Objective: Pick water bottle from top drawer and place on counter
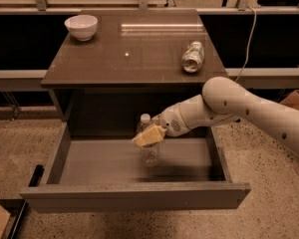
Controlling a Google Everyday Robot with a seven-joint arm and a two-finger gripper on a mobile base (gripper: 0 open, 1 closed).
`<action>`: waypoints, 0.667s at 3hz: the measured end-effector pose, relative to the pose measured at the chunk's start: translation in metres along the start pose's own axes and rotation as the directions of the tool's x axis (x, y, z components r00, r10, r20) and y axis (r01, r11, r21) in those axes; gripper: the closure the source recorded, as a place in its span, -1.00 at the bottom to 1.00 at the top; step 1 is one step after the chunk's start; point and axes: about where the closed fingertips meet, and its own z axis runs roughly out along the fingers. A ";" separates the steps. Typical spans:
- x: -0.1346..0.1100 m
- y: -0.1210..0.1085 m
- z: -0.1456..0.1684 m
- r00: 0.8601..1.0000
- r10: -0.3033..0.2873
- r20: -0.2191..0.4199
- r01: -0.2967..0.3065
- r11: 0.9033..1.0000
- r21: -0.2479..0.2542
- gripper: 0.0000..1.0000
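The water bottle (150,153) stands upright in the open top drawer (134,195), near the middle of its grey floor, its white cap (145,118) showing above the gripper. My gripper (148,135) reaches in from the right and sits at the bottle's upper half, its yellowish tip in front of the bottle. The glossy dark counter (124,54) lies above and behind the drawer. The bottle's foot appears to rest on the drawer floor.
A white bowl (81,26) stands at the counter's back left. A silvery can lies on its side at the counter's right. A black bar (27,193) lies on the speckled floor left of the drawer. A cardboard box (295,99) shows at the right.
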 end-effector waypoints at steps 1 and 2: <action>-0.013 0.005 -0.024 1.000 -0.023 0.011 0.023 0.999 0.025 0.47; -0.045 0.014 -0.060 0.996 -0.085 0.013 0.084 0.995 0.054 0.93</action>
